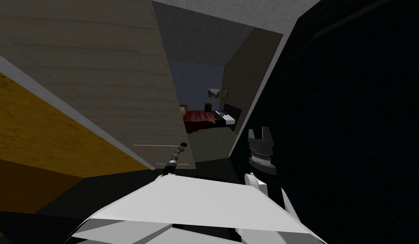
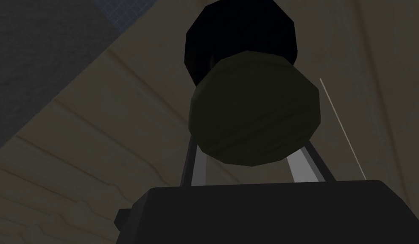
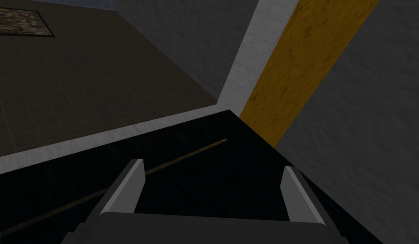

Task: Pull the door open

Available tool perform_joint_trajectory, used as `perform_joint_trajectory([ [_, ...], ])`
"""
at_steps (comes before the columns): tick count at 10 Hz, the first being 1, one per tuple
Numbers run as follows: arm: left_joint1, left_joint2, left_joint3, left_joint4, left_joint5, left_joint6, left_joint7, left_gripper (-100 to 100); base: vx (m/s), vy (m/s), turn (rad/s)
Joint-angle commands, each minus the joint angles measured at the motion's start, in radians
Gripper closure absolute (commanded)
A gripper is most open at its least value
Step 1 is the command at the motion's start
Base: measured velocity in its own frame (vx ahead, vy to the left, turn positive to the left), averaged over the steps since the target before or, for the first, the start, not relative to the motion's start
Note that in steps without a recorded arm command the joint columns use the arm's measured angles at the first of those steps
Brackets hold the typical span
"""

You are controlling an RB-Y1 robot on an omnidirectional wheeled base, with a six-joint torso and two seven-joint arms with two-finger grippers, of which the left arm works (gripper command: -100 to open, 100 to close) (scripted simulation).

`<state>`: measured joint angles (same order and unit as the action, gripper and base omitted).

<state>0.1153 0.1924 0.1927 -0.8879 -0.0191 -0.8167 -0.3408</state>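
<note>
Door: pale wood-grain panel (image 1: 119, 84) at 11 o'clock, partly ajar (likely more swing needed).
Handle: round dull-olive knob (image 2: 255, 110) near the free edge, for leverage.
Left gripper (image 2: 252, 148): fingers pinch the knob's sides.
Right gripper (image 3: 213, 182): 1 o'clock, spread empty, clear of the swing.

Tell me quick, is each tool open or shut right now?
Left tool: closed on the door knob.
Right tool: open, holding nothing.
</note>
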Motion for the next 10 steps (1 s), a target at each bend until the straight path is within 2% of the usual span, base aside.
perform_joint_trajectory([
  [1,-0.004,-0.019,-0.041,0.005,0.005,-0.008,0.046,100,-0.022,0.012,0.016],
  [3,-0.004,-0.019,-0.041,0.005,0.005,-0.008,0.046,100,-0.016,0.000,-0.008],
  [4,-0.007,-0.015,-0.056,0.006,0.020,-0.008,0.088,100,-0.019,-0.003,0.028],
  [10,-0.007,-0.015,-0.056,0.006,0.020,-0.008,0.088,100,-0.007,0.005,0.004],
])
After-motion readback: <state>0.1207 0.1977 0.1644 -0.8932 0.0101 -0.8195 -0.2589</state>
